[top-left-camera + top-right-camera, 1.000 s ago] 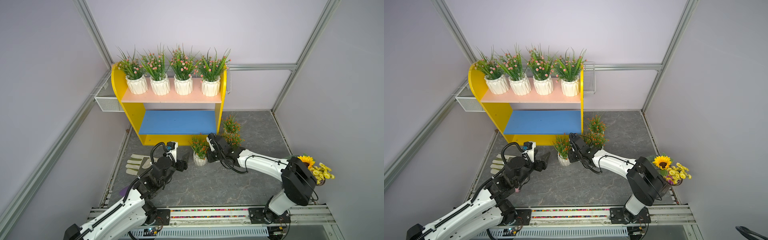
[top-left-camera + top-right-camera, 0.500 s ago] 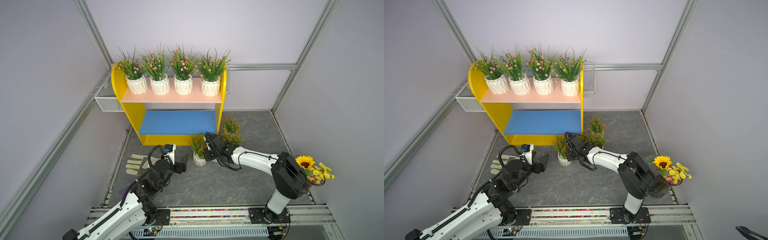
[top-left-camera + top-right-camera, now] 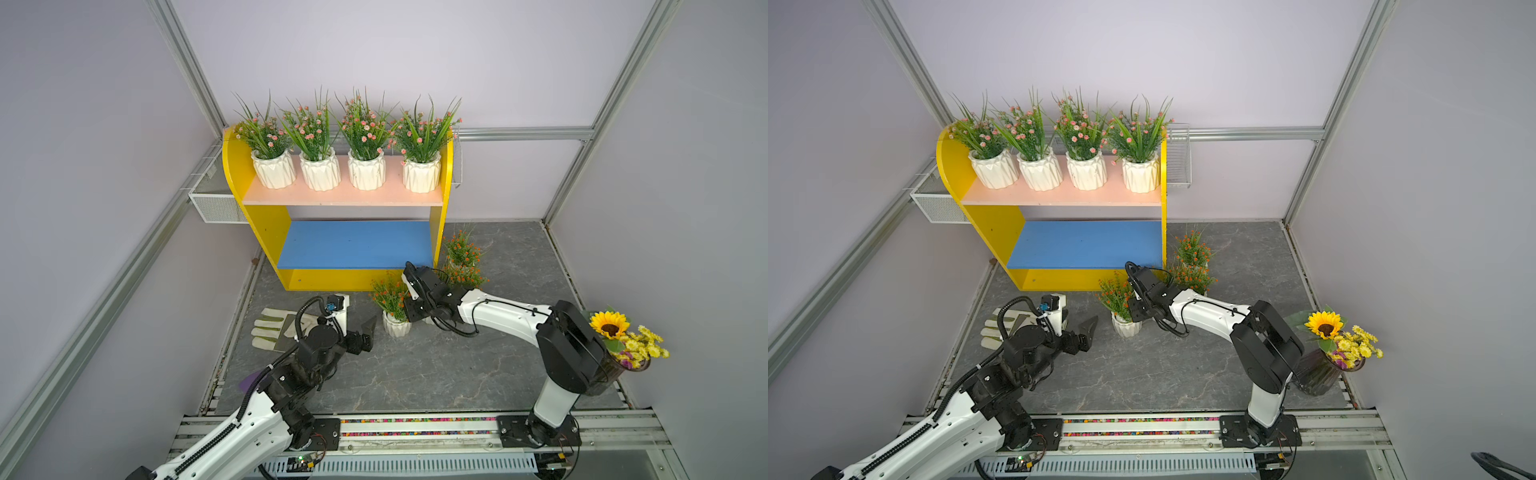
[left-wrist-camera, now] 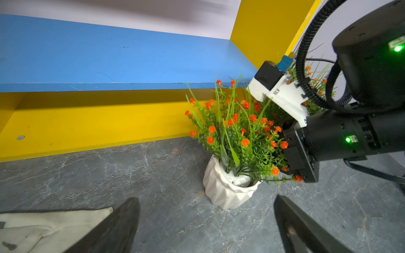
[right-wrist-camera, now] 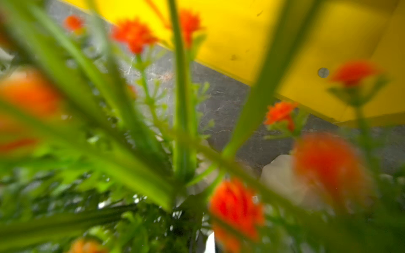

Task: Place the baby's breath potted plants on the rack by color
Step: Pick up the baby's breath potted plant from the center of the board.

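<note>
Orange-flowered pot [image 3: 397, 328] stands on the tabletop [image 3: 415, 374], lower centre of frame, below the rack [image 3: 266, 224]. Left pincer [image 4: 206, 197] gapes wide and empty beside it. Right pincer [image 3: 411, 309] is buried in the sprigs [image 4: 241, 135], so I cannot tell its closure. Grip stems low and lift upright.

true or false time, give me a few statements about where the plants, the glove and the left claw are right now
1. Four pink-blossom plants stand on the pink upper board. True.
2. Two orange-blossom plants stand on the blue lower board. False: the lower board holds no pot; the orange-blossom plants in view stand on the floor.
3. The left claw is open and holds nothing. True.
4. The white glove lies on the upper board. False: the glove lies on the floor beside the left arm.
</note>
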You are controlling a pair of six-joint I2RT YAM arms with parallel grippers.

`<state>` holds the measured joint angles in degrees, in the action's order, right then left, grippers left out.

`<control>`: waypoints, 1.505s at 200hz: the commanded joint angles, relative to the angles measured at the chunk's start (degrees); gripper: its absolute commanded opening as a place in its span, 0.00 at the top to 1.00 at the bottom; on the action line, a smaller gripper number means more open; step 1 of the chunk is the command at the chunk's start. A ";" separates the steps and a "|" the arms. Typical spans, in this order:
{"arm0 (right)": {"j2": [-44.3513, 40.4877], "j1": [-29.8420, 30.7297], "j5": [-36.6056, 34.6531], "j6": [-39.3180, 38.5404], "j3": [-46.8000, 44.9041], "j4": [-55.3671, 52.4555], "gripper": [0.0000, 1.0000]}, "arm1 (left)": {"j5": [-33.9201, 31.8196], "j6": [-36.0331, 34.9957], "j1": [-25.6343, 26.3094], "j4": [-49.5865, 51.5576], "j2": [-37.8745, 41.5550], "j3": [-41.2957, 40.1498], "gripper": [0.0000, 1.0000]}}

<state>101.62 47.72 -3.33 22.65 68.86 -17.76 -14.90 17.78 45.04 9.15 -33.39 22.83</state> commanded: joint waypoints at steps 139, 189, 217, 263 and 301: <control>-6.10 -0.44 8.37 -4.22 0.81 -9.37 0.90 | 10.93 2.39 0.23 -4.95 0.04 -4.37 0.00; -9.30 -1.45 10.47 -5.04 1.84 -10.48 0.90 | 12.24 3.64 0.39 -7.21 0.20 -5.93 0.00; -10.15 -2.45 12.74 -5.37 2.64 -10.41 0.90 | 11.87 4.33 0.49 -7.30 1.54 -6.49 0.00; -10.89 -4.08 15.63 -5.87 4.75 -10.59 0.90 | 12.72 4.48 0.84 -9.45 2.02 -8.15 0.00; -10.53 -4.87 17.28 -6.40 6.99 -10.91 0.90 | 13.33 2.60 2.23 -12.21 -0.66 -7.72 0.00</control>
<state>93.71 43.31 10.41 17.26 72.88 -30.44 -2.44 20.93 46.28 0.23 -32.77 15.07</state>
